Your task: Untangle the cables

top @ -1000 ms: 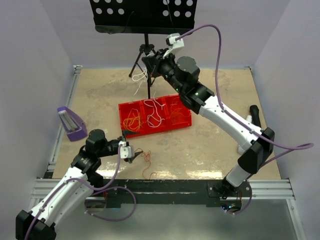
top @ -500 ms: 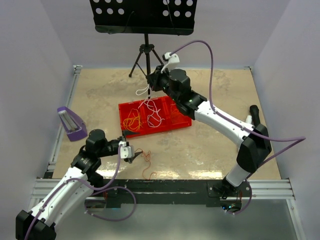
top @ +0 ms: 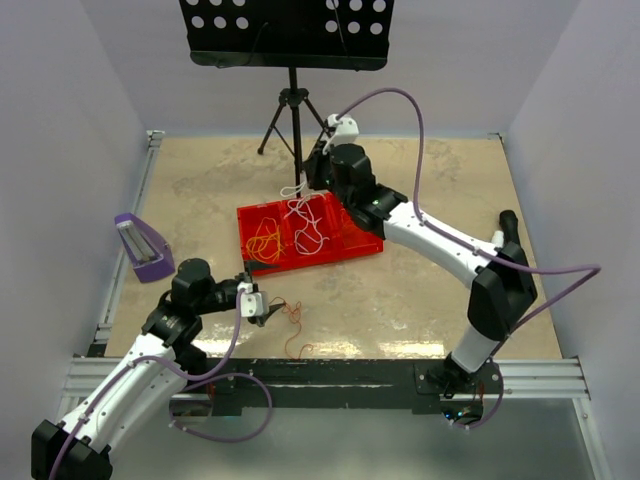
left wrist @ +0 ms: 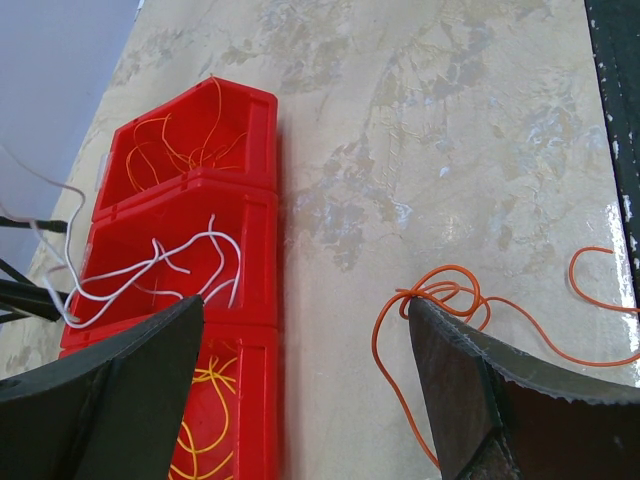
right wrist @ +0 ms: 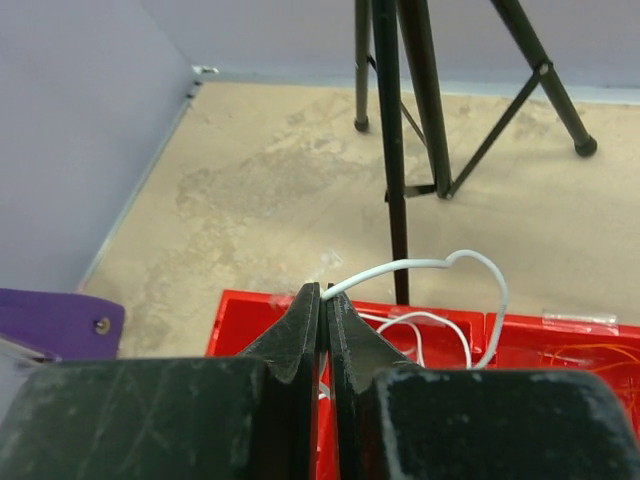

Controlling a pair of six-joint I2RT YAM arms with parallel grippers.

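Observation:
A red three-compartment tray (top: 246,215) holds yellow cables (top: 264,240) on the left, white cables (top: 308,230) in the middle and orange ones (top: 356,231) on the right. My right gripper (top: 305,186) hovers over the tray's far edge. It is shut on a white cable (right wrist: 440,263) that loops down into the middle compartment (right wrist: 440,330). A loose orange cable (left wrist: 445,292) lies on the table below my left gripper's right fingertip (left wrist: 425,318). The left gripper (left wrist: 306,305) is open and holds nothing.
A black music stand's tripod (top: 291,105) stands just behind the tray, and its pole (right wrist: 396,180) is close to the right gripper. A purple object (top: 140,247) sits at the left edge. Walls enclose the table on three sides.
My right gripper has come down towards the tray's middle compartment, carrying the white cable. The left arm and the orange cable have not moved.

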